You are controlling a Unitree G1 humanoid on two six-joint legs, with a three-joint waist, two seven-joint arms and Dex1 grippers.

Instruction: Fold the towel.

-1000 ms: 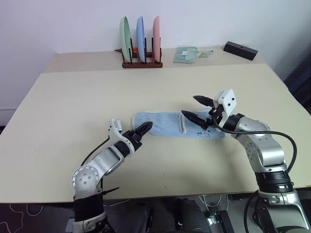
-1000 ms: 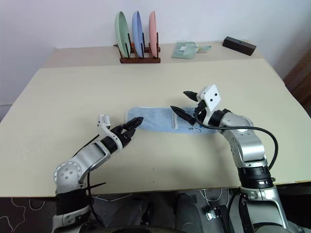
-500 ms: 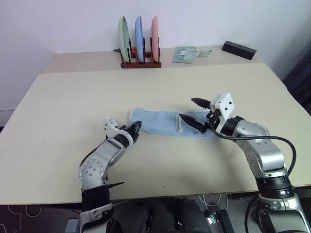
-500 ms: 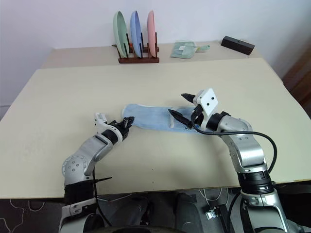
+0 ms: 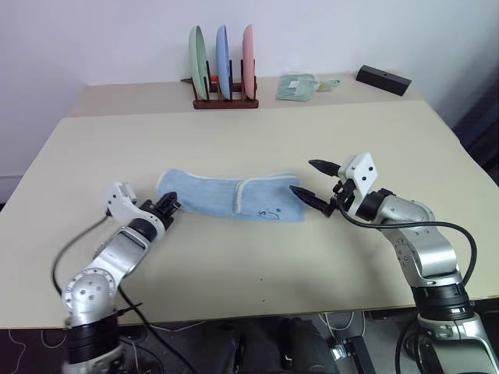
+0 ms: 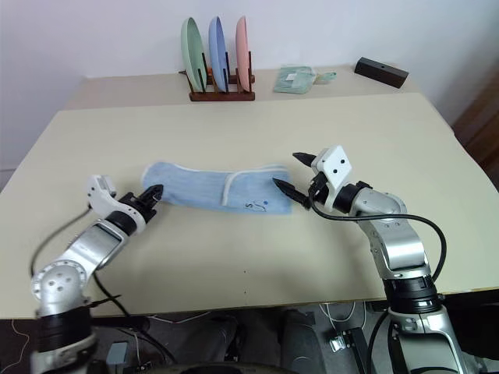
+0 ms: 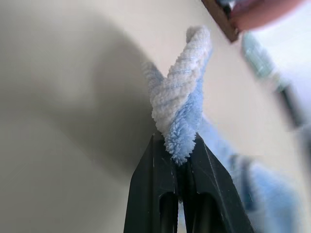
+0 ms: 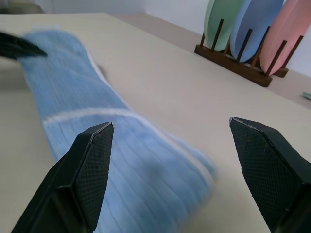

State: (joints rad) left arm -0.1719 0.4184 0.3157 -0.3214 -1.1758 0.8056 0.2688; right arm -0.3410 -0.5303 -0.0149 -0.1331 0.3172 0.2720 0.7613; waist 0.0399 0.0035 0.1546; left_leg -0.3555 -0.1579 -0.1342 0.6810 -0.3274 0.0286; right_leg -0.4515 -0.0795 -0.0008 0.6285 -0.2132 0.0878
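- The left gripper point(image 5: 166, 206) is sitting low over the near left part of the bench point(image 5: 257, 265), its jaws pressed together on the left end of the towel point(image 5: 226, 196); in the left wrist view the fluffy blue edge is bunching up between the two black fingers point(image 7: 155, 184).
- The right gripper point(image 5: 310, 183) is hovering just beside the towel's right end, its jaws standing wide apart with nothing between them; one finger tip is lying close to the towel's right edge, though whether it is touching cannot be told.
- The towel is lying flat across the middle of the bench, stretched left to right between the two grippers, with a whitish trim line running across it right of centre and a small dark mark point(image 5: 267, 211) showing near its right end.
- Further back, a wooden plate rack point(image 5: 226, 100) is standing near the far edge, holding a green plate point(image 5: 199, 51), a blue plate point(image 5: 224, 51) and a pink plate point(image 5: 249, 51) upright.
- Right of the rack a small mint-green cloth point(image 5: 299, 86) is lying folded, and further right a black box point(image 5: 384, 80) is resting by the far right corner.
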